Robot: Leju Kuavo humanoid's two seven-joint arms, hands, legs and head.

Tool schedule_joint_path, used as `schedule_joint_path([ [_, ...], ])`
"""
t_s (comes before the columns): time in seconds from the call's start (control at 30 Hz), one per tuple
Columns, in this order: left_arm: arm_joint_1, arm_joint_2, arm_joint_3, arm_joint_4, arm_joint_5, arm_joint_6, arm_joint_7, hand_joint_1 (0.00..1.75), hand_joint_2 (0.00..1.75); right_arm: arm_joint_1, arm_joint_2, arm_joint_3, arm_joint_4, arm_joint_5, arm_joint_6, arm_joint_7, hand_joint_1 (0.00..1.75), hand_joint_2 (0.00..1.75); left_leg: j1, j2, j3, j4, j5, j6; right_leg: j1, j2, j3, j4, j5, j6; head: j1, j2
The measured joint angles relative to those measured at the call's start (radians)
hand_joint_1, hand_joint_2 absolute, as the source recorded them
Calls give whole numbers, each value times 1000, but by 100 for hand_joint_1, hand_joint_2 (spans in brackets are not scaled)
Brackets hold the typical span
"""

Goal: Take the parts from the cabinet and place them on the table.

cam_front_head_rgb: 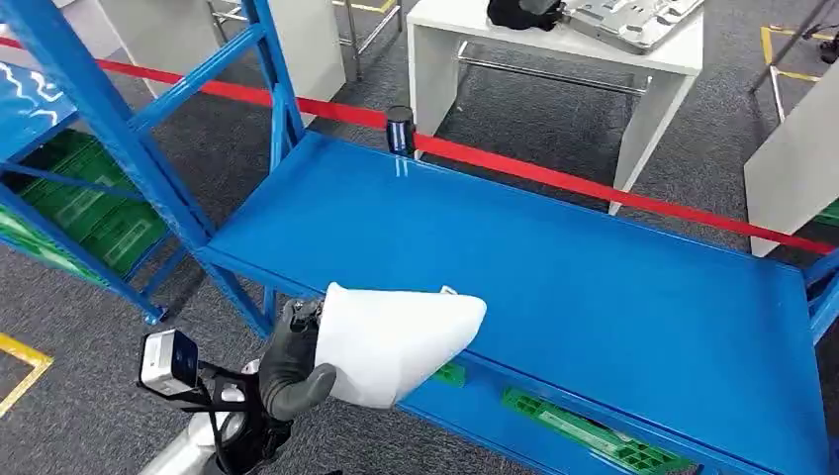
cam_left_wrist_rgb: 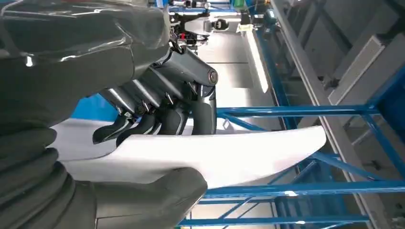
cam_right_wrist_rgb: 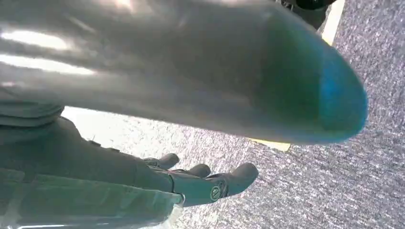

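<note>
My left hand (cam_front_head_rgb: 292, 361) grips a white curved plastic part (cam_front_head_rgb: 396, 336), thumb under it and fingers over it, at the near edge of the blue rack's shelf (cam_front_head_rgb: 554, 257). The left wrist view shows the same part (cam_left_wrist_rgb: 224, 155) pinched between the grey thumb and the dark fingers (cam_left_wrist_rgb: 157, 117), its pointed end reaching toward the blue frame. My right hand (cam_right_wrist_rgb: 200, 183) hangs over grey carpet with its fingers apart and nothing in it. A white table (cam_front_head_rgb: 554, 45) stands beyond the red barrier tape.
Blue uprights and braces (cam_front_head_rgb: 129, 139) rise at the left of the shelf. Green crates (cam_front_head_rgb: 84, 213) sit on the lower left level, and green pieces (cam_front_head_rgb: 584, 430) lie under the shelf. Red tape (cam_front_head_rgb: 613, 193) crosses behind, with a black post (cam_front_head_rgb: 400, 129). A metal plate (cam_front_head_rgb: 633, 20) rests on the white table.
</note>
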Motion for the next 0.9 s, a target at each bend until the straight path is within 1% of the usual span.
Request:
schedule_joint_path([
  [0.07,0,2,-1,1,0,0,0,175,175,0,0,0,0,0,0,0,0,0,-5,-1,-6,1,7,7,-4,-1,-1,-6,11,15,0,0],
  [0.1,-1,2,-2,1,0,0,0,175,175,1,1,0,0,0,0,0,0,0,-6,-1,-14,-14,23,17,-2,-1,0,-17,21,23,1,0],
  [0.13,-2,1,-4,2,0,0,0,175,175,1,-1,0,0,0,0,0,0,0,3,5,-3,-33,44,19,-4,-2,-12,1,7,20,2,0],
  [0.17,-5,1,-5,2,0,0,0,175,175,1,-1,0,0,0,0,0,0,0,2,3,-13,-37,54,30,0,-2,-32,39,-33,11,3,0],
  [0.2,-5,0,-6,2,0,0,0,175,175,2,-1,0,0,0,0,0,0,0,1,3,-24,-37,62,33,-1,-2,-57,107,-82,2,4,0],
  [0.23,-4,-1,-7,4,0,0,0,175,175,2,-2,0,0,0,0,0,0,0,-2,4,-34,-36,69,35,-1,-2,-81,183,-123,-1,3,0],
  [0.27,-4,-1,-9,5,0,0,0,175,175,3,-3,0,0,-1,0,0,0,0,-4,4,-46,-35,76,35,0,-2,-102,254,-153,0,3,0],
  [0.3,-4,-1,-10,7,0,0,0,175,175,3,-3,0,0,-1,0,0,0,0,-5,4,-58,-33,83,35,-1,-2,-107,294,-161,8,3,0],
  [0.33,-4,-1,-10,8,0,0,0,175,175,3,-3,0,0,-1,-1,0,0,0,-5,4,-68,-30,88,33,-1,-2,-85,276,-153,16,3,0],
  [0.37,-4,-1,-10,10,0,0,0,175,175,3,-3,0,0,-1,-1,0,0,0,-5,4,-77,-26,92,31,-1,-2,-39,217,-133,25,4,0],
  [0.4,-4,-1,-10,10,0,0,0,175,175,2,-5,0,0,-1,-1,0,0,0,-4,4,-86,-19,94,27,-3,-2,24,120,-107,34,3,0],
  [0.43,-4,-1,-10,10,0,0,0,175,175,1,-6,0,0,-1,-1,0,0,0,-4,4,-93,-9,95,25,-5,-3,88,23,-91,38,4,0],
  [0.47,-4,-1,-10,10,0,0,0,175,175,-3,-6,0,0,-1,-1,0,0,0,-8,4,-103,-2,97,20,1,0,114,-7,-112,19,2,0],
  [0.5,-5,-1,-10,10,1,0,0,175,175,0,-6,-1,0,-1,-1,0,0,0,-9,4,-104,4,99,16,5,3,98,3,-89,15,0,0],
  [0.53,-6,-2,-11,10,2,0,-1,175,175,-1,-6,0,0,-1,-1,0,0,0,-9,4,-109,11,102,11,4,3,96,-2,-97,11,4,0],
  [0.57,-6,-1,-10,11,2,0,-1,175,175,-1,-6,-1,0,-1,-1,0,0,0,-7,3,-113,13,106,6,6,4,91,1,-95,6,0,0],
  [0.6,-5,0,-11,11,2,0,-1,175,175,-1,-6,-1,0,-1,-1,0,0,0,-7,2,-115,12,111,-2,6,3,89,1,-89,-2,2,0],
  [0.63,-5,0,-10,11,2,0,-1,175,175,-1,-2,-1,-1,-1,-1,0,0,0,-3,0,-121,21,104,-6,-4,2,84,-4,-83,-12,5,0],
  [0.67,-6,0,-10,11,2,0,-1,175,175,-2,-3,-1,-1,-1,-1,0,0,0,-2,-1,-131,47,69,-16,-4,1,79,-4,-77,-21,0,0],
  [0.7,-6,1,-10,11,2,0,-1,175,175,-2,-5,-1,-1,-1,-1,0,0,0,3,-2,-151,104,20,-24,-3,0,73,-4,-71,-27,-3,0],
  [0.73,-5,1,-9,11,2,0,-1,175,175,-1,-4,-1,-1,-2,-1,0,0,0,8,-2,-179,185,-30,-31,-2,0,64,-3,-64,-30,-4,0],
  [0.77,-5,2,-10,12,2,0,-1,175,175,-1,-4,-1,-1,-1,-1,0,0,0,13,-2,-205,263,-67,-36,0,0,54,-3,-57,-30,-4,0],
  [0.8,-3,2,-10,13,2,0,-1,175,175,-1,-4,-1,-1,-1,-2,0,0,0,15,-2,-216,310,-82,-38,2,0,45,-3,-50,-29,-3,0],
  [0.83,-2,2,-10,15,2,0,-1,175,175,-1,-4,-1,-1,-1,-3,0,0,0,16,-2,-202,307,-73,-38,3,0,37,-2,-44,-28,-4,0],
  [0.87,-2,3,-10,15,2,0,-1,175,175,-1,-4,-1,-1,-1,-5,0,0,0,16,-2,-168,261,-49,-35,4,1,30,-2,-38,-26,-4,0],
  [0.9,-2,3,-9,16,2,0,-2,175,175,-1,-4,-1,-1,-1,-6,0,0,0,16,-2,-116,183,-18,-29,6,1,24,-2,-32,-26,-4,0],
])
